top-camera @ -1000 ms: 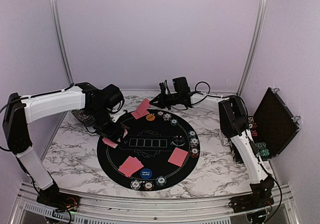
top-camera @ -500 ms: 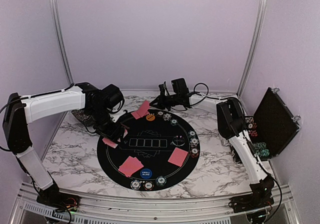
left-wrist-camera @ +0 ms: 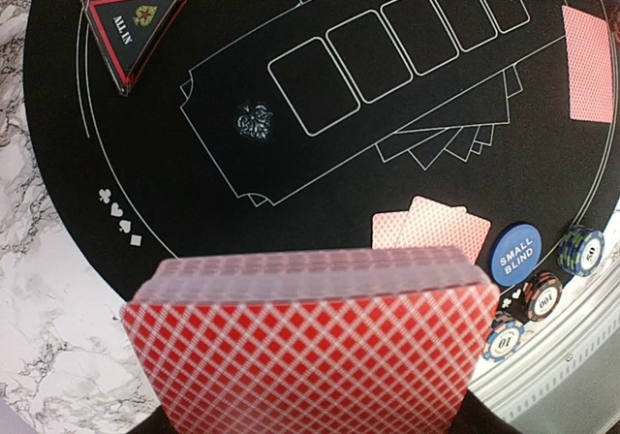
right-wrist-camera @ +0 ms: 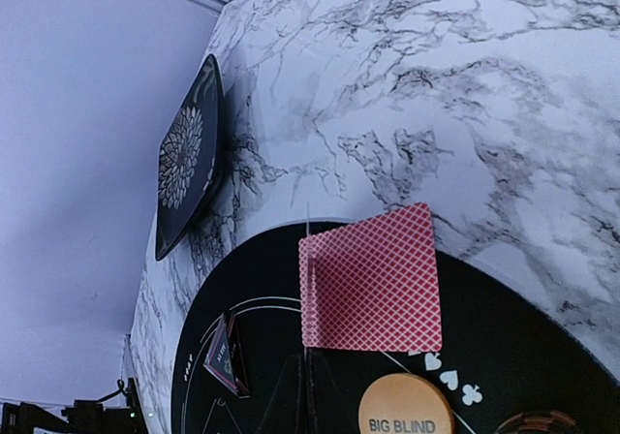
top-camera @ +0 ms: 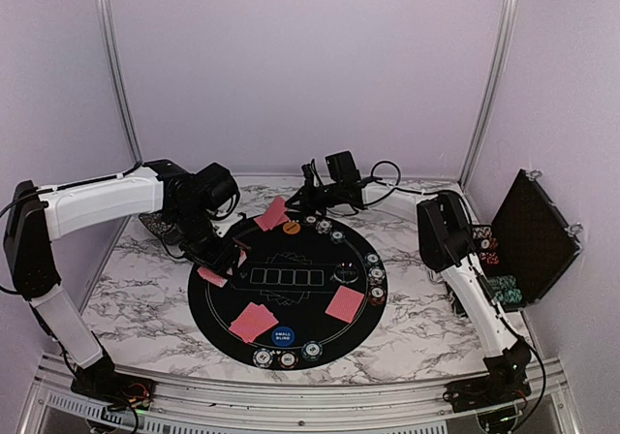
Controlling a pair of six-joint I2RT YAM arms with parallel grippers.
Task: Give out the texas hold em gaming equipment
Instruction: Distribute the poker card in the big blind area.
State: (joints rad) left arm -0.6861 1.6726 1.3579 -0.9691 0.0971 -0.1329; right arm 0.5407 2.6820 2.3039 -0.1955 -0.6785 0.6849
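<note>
A: Arms?
B: My left gripper [top-camera: 221,258], over the mat's [top-camera: 291,313] left edge, clamps the card deck [left-wrist-camera: 310,356]; right gripper [top-camera: 308,190] closed, far edge. I read: marker [left-wrist-camera: 133,22] "ALL IN", blue button [left-wrist-camera: 513,255] "SMALL BLIND", orange button [right-wrist-camera: 407,415] "BIG BLIND".

Each arm is built from white moulded link shells joined by black joint housings. The left arm [top-camera: 102,201] has a long white link ending in a black block; the right arm [top-camera: 478,298] follows the same scheme. The left gripper [top-camera: 221,258] and right gripper [top-camera: 312,194] are black, each backed by a black camera module. Thin black cables [top-camera: 389,170] loop off the wrists. Both bases [top-camera: 105,384] are black with exposed coloured wiring; a green light shows near the left one.
</note>
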